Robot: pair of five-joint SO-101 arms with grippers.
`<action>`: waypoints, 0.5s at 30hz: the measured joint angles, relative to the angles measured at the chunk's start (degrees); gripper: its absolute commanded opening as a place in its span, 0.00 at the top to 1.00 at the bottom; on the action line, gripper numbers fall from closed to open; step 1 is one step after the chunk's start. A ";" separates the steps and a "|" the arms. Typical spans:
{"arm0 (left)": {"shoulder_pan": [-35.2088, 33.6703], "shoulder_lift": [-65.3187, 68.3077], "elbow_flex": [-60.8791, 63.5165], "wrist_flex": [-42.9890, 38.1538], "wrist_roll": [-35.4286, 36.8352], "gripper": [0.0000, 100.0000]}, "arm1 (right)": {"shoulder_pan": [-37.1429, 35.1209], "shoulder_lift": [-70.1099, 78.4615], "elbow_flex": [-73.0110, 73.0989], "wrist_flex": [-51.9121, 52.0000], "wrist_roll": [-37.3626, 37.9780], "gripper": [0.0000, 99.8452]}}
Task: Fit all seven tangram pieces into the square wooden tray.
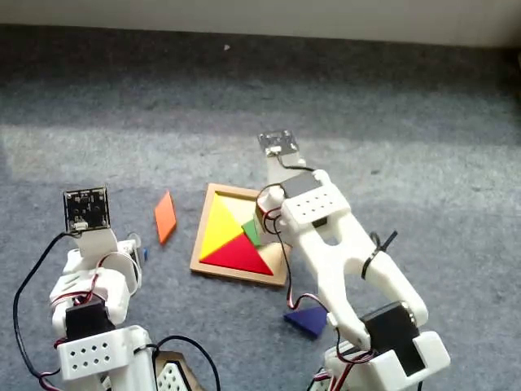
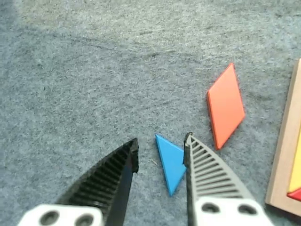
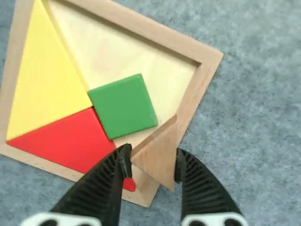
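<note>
The square wooden tray (image 3: 200,89) (image 1: 199,244) holds a large yellow triangle (image 3: 44,89), a large red triangle (image 3: 66,141) and a green square (image 3: 123,106). My right gripper (image 3: 150,162) is shut on a plain wood-coloured triangle (image 3: 157,155), held over the tray's rim next to the green square. My left gripper (image 2: 161,143) stands open over the carpet, with a small blue triangle (image 2: 170,162) lying between its fingers, close to the white one. An orange parallelogram (image 2: 225,106) (image 1: 165,216) lies flat between that gripper and the tray.
A dark blue triangle (image 1: 308,320) lies on the grey carpet beside the right arm's base, below the tray. The tray's edge (image 2: 284,150) shows at the side of the left wrist view. Open carpet stretches beyond the tray.
</note>
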 measured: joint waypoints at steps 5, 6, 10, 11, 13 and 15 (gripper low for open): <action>0.00 0.00 0.00 0.00 0.00 0.83 | -1.49 0.00 0.00 -0.44 -8.26 0.93; 0.00 0.00 0.00 0.00 0.00 0.83 | -2.37 0.00 0.00 -0.44 -9.32 0.93; 0.00 0.00 0.00 0.00 0.00 0.83 | -5.27 0.00 0.00 0.44 -11.60 0.93; 0.00 0.00 0.00 0.00 0.00 0.83 | -5.36 0.00 0.00 0.35 -11.78 0.93; 0.00 0.00 0.00 0.00 0.00 0.83 | -5.27 0.00 1.05 0.09 -11.87 0.93; 0.00 0.00 0.00 0.00 0.00 0.83 | -5.27 0.00 2.64 -0.88 -11.87 0.93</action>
